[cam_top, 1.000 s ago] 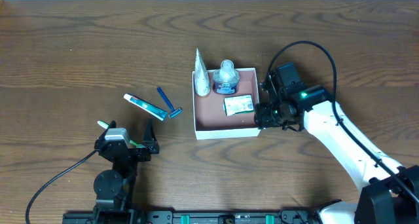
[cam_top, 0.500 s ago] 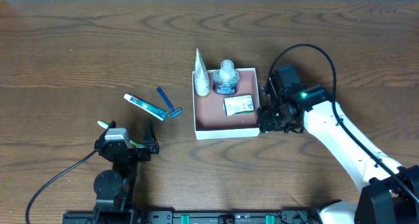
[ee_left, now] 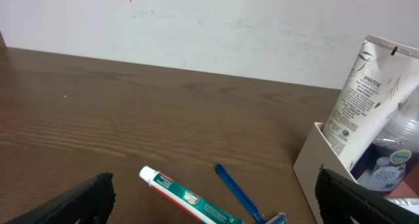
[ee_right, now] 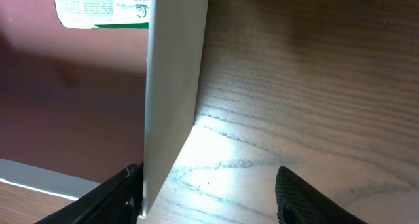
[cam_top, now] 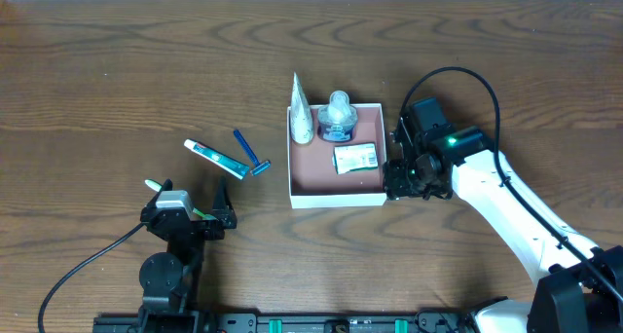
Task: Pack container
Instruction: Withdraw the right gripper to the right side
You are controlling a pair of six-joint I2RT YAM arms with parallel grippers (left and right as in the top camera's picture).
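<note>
The container [cam_top: 336, 199] sits right of centre on the tabletop [cam_top: 117, 70]. It holds a white tube [cam_top: 300, 114], a bottle [cam_top: 337, 116] and a packet [cam_top: 354, 157]. The right hand [cam_top: 393, 177] straddles the right wall, fingers apart. Toothpaste [cam_top: 216, 158] and a razor [cam_top: 250, 153] lie to the left. The left hand [cam_top: 187, 189] is nearby, fingers spread and holding nothing.

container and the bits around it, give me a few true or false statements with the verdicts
1. The toothpaste lies outside the container. True.
2. The razor is inside the container. False: it lies on the table beside the toothpaste.
3. The right end effector straddles the container's right wall, open. True.
4. The left end effector holds the white tube. False: it is open and empty; the tube stands in the container.
</note>
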